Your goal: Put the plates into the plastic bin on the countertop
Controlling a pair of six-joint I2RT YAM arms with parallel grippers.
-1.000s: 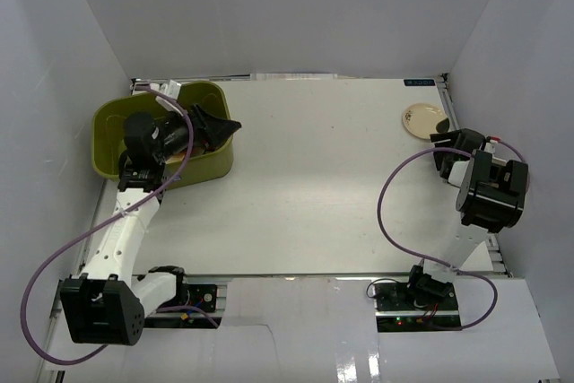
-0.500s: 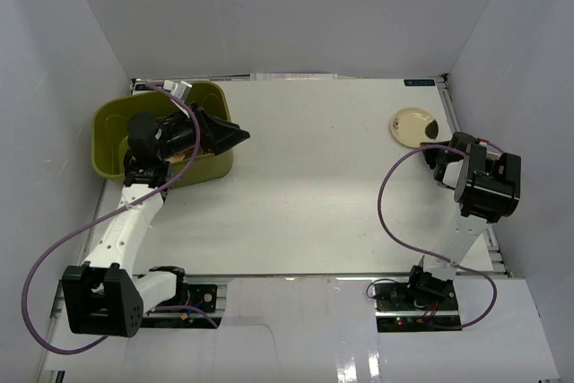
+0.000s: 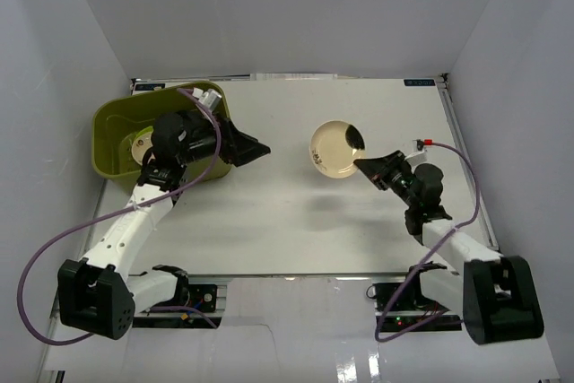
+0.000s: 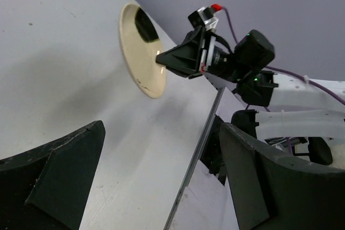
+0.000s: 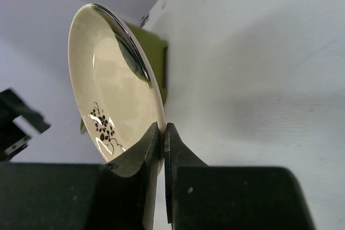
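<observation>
Right gripper (image 3: pixel 361 164) is pinched shut on the rim of a cream plate (image 3: pixel 336 150) with a dark sprig pattern. The plate is off the countertop (image 3: pixel 296 221), well to the right of the plastic bin (image 3: pixel 117 132), tipped only a little, face up. In the right wrist view the fingertips (image 5: pixel 152 136) bite only the lowest bit of the plate (image 5: pixel 113 90), with an olive strip of the bin (image 5: pixel 159 68) showing behind it. The plate looks like glazed ceramic, so probably stiff, slick, chippable and fairly light. With a thin edge pinch it could swivel or slip, so a grip on the rim with slow moves is the safe call. The left gripper (image 3: pixel 256 148) hangs just beside the bin's right wall, jaws wide, nothing in them. The left wrist view has the plate (image 4: pixel 141 52) straight ahead of the left gripper (image 3: pixel 256 148). Another pale plate (image 3: pixel 141 143) lies inside the bin. The countertop between the held plate and the bin is bare, so there is room to travel. The left arm crosses the bin's right side, though, so the plate likely has to go over the rolled rim from the far or near side, clear of that arm. White walls stand close behind the bin.
</observation>
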